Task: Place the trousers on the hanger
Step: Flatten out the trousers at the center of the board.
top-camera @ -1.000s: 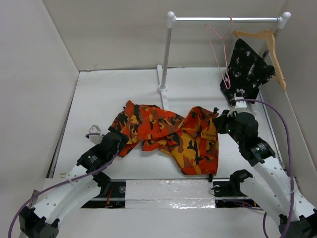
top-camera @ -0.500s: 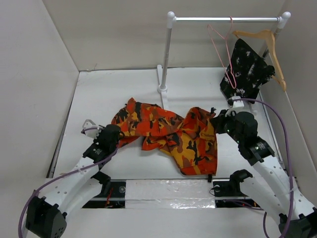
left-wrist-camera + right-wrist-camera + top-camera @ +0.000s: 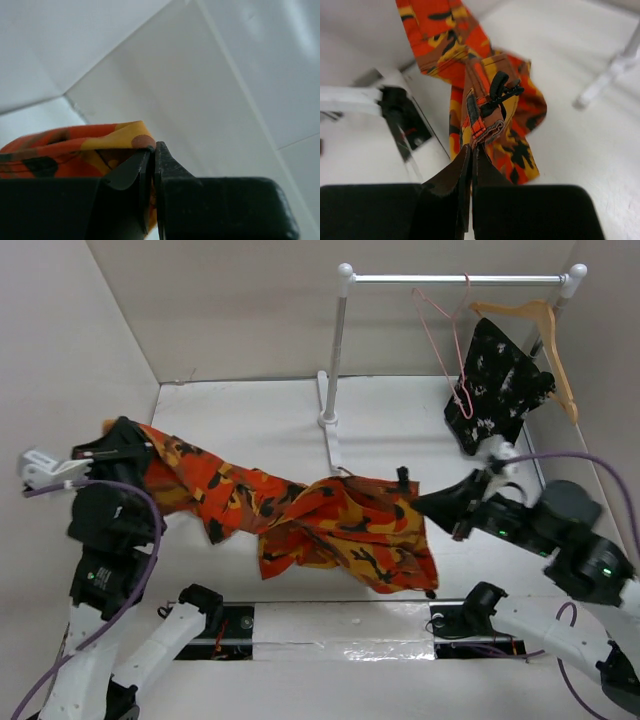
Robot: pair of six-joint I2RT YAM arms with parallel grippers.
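Note:
The orange camouflage trousers (image 3: 300,515) hang stretched above the table between my two grippers. At the far left, my raised left gripper (image 3: 140,438) is shut on one end of the cloth (image 3: 75,145). On the right, my right gripper (image 3: 418,504) is shut on the waistband edge (image 3: 487,117), which carries a black cord. The rest of the cloth sags toward the table's front. High at the back right, the pink wire hanger (image 3: 452,350) hangs from the rail (image 3: 460,279).
A wooden hanger (image 3: 545,335) carrying a black speckled garment (image 3: 500,380) hangs on the same rail, next to the pink one. The rack's post (image 3: 335,350) and foot stand at the back centre. White walls close in on the left and right.
My left gripper closed on the trousers' left end and swung up and to the left with it. My right gripper rose and moved a little left and to the front. The crumpled trousers are now stretched out and lifted.

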